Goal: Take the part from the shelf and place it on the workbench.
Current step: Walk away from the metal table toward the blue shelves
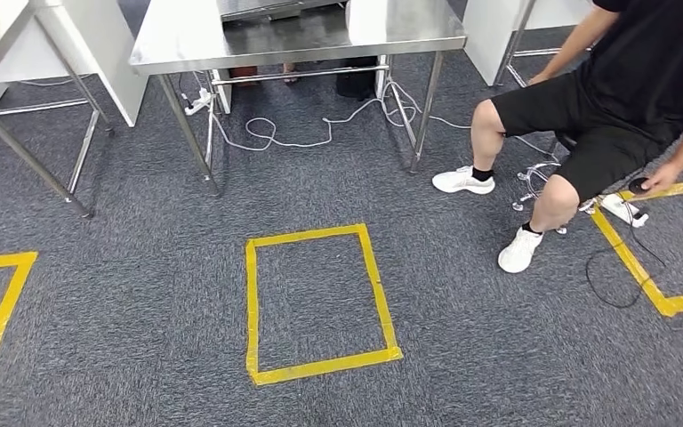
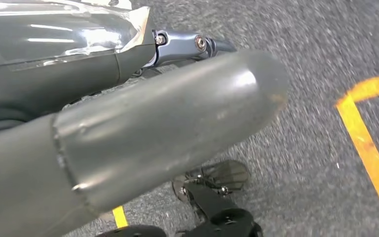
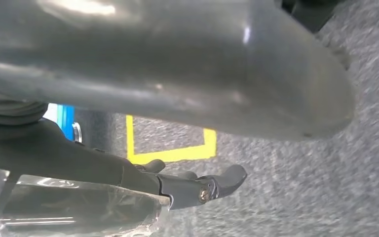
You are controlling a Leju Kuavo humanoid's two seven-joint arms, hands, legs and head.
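- Part: I cannot tell where it is
- Left hand (image 2: pixel 168 128) hangs over the grey carpet (image 1: pixel 462 356), fingers (image 2: pixel 192 43) stretched out, released
- Right hand (image 3: pixel 177 74) likewise, fingers (image 3: pixel 212 185) loose
- Steel table (image 1: pixel 302 40) stands ahead, behind a yellow tape square (image 1: pixel 320 365)

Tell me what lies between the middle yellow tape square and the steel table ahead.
In the head view, bare grey carpet separates the tape square from the steel table; white cables lie under the table.

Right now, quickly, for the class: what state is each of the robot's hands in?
Left hand: open, holding nothing.
Right hand: open, holding nothing.
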